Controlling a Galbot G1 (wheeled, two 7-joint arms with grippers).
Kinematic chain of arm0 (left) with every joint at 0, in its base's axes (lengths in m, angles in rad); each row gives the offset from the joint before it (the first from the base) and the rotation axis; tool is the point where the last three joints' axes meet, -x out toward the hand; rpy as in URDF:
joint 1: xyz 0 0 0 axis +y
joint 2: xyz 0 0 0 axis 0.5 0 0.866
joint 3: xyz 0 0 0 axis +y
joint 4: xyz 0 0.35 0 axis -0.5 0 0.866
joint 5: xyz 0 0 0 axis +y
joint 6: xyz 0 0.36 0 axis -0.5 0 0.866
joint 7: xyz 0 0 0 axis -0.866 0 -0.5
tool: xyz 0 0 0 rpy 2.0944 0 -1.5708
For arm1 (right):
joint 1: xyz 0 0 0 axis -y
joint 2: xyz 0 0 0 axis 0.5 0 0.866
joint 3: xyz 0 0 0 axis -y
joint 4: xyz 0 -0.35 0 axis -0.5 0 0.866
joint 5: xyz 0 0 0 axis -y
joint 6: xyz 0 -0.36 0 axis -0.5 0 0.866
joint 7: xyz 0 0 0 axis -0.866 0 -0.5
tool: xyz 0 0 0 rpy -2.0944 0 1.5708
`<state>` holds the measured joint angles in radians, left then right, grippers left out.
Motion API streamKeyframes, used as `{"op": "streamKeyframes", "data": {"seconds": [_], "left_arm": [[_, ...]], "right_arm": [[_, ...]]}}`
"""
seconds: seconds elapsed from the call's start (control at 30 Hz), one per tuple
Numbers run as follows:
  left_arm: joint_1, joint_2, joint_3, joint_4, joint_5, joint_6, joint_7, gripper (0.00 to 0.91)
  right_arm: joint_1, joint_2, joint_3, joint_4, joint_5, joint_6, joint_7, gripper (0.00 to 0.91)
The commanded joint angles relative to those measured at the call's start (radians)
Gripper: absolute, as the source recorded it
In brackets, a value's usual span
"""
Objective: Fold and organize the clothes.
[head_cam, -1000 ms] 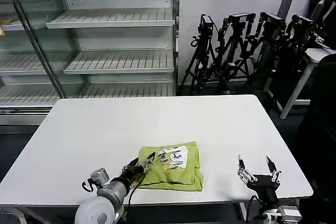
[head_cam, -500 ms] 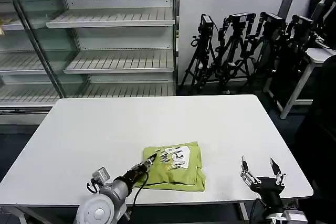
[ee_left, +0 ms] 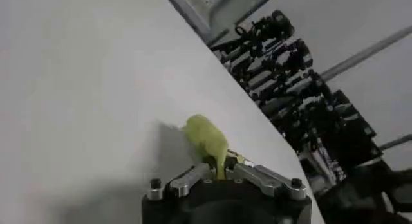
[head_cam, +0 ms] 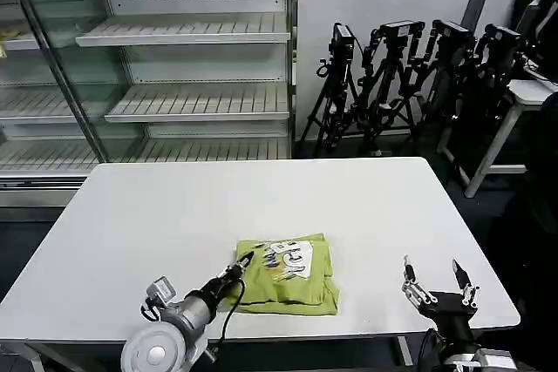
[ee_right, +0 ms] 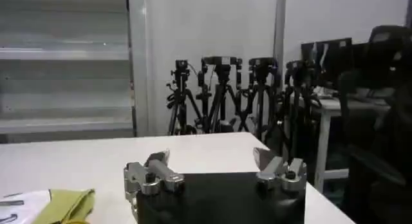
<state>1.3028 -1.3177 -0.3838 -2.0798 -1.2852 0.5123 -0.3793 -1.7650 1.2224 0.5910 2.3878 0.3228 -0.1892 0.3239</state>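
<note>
The clothes are one lime-green shirt [head_cam: 296, 287], folded into a small bundle near the table's front edge, with a white printed patch on top. It also shows as a green fold [ee_left: 206, 138] in the left wrist view and as a green corner [ee_right: 64, 205] in the right wrist view. My left gripper [head_cam: 242, 265] reaches in from the front left and is shut on the shirt's left edge; the fabric is pinched between its fingers [ee_left: 219, 170]. My right gripper [head_cam: 433, 280] hovers open at the front right, well apart from the shirt, with nothing between its fingers [ee_right: 211, 159].
The white table [head_cam: 174, 206] has bare surface behind and on both sides of the shirt. Behind it stand glass-fronted shelves [head_cam: 192, 37] and a row of black tripods [head_cam: 392, 84]. A second table and a dark chair are at the far right.
My left gripper's fingers, spread at the shirt's left edge a second ago, have closed on it and drawn in a little. The right gripper has risen slightly.
</note>
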Motion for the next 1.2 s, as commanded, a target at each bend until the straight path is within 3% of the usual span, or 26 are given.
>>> {"op": "streamKeyframes", "data": {"seconds": [0.03,0.17,0.53,0.77,0.97,1.2], "left_arm": [[0.023,0.015,-0.076,-0.047,-0.048,-0.019,-0.001,0.04],[0.039,0.104,-0.195,-0.076,0.005,0.041,-0.014,0.04],[0.205,0.5,-0.584,-0.15,0.49,0.065,0.186,0.03],[0.227,0.664,-0.658,-0.164,0.677,0.065,0.268,0.04],[0.23,0.641,-0.449,-0.211,0.971,0.064,0.278,0.04],[0.185,0.416,-0.103,-0.155,1.224,0.066,0.263,0.04]], "right_arm": [[0.02,-0.005,0.0,0.016,0.009,-0.011,0.005,0.907],[0.038,-0.012,0.002,0.016,0.021,-0.015,0.009,0.907],[0.101,-0.04,-0.038,0.001,0.036,-0.034,0.017,0.907],[0.12,-0.027,-0.06,-0.009,0.032,-0.03,0.02,0.907],[0.11,-0.016,-0.073,-0.02,0.019,-0.017,0.011,0.907],[0.08,0.013,-0.099,-0.015,-0.036,-0.006,0.009,0.907]]}}
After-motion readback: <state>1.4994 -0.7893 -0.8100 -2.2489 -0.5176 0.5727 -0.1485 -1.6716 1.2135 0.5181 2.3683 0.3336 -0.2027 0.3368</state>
